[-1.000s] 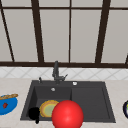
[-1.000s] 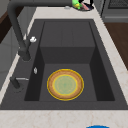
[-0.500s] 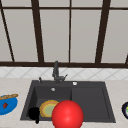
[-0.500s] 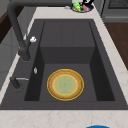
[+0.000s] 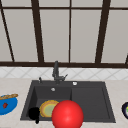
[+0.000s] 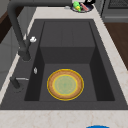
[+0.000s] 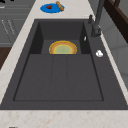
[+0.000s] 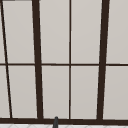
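Where the sink's (image 5: 90, 100) near left corner meets the desk (image 6: 62, 117), a black shape shows in the front view, close to the camera. Just right of it a yellow plate (image 6: 65, 84) lies flat in the left basin. A red ball (image 5: 67, 115) sits in front, close to the camera. A blue dish (image 7: 52, 8) rests on the desk's left.

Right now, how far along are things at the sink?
Done: the yellow plate lies flat in the sink basin. In hand: no hand shows beside that plate. Left: the blue plate and the dark bowl sit on the counter, apart from it.
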`<state>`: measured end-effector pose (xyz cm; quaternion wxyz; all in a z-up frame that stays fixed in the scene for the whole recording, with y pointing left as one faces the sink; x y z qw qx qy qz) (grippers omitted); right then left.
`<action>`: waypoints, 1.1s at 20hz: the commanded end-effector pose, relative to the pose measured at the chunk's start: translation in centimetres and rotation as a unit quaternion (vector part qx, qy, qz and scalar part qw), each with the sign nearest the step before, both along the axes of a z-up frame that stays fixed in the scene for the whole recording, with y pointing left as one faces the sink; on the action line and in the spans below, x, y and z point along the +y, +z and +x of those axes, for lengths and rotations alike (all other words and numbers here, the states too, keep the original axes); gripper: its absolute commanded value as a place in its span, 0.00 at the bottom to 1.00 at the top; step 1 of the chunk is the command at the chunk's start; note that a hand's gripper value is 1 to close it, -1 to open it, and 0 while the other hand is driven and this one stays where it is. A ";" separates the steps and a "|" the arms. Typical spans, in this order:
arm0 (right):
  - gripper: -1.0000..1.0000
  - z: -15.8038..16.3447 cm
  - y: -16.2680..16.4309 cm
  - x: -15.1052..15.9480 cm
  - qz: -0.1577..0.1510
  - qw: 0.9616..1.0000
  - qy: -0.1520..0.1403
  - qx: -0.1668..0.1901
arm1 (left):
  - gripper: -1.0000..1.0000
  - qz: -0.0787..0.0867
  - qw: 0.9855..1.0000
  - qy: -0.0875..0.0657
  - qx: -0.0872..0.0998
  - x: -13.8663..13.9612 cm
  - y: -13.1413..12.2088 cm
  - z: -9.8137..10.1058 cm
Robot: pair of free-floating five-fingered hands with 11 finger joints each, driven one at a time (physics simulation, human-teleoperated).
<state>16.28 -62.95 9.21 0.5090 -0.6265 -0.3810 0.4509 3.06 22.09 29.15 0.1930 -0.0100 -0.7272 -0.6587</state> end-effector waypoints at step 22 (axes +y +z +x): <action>0.00 5.8 1.5 -2.4 0.010 0.994 -0.018 0.105 | 0.50 0.000 1.000 0.000 0.000 0.0 0.0 0.0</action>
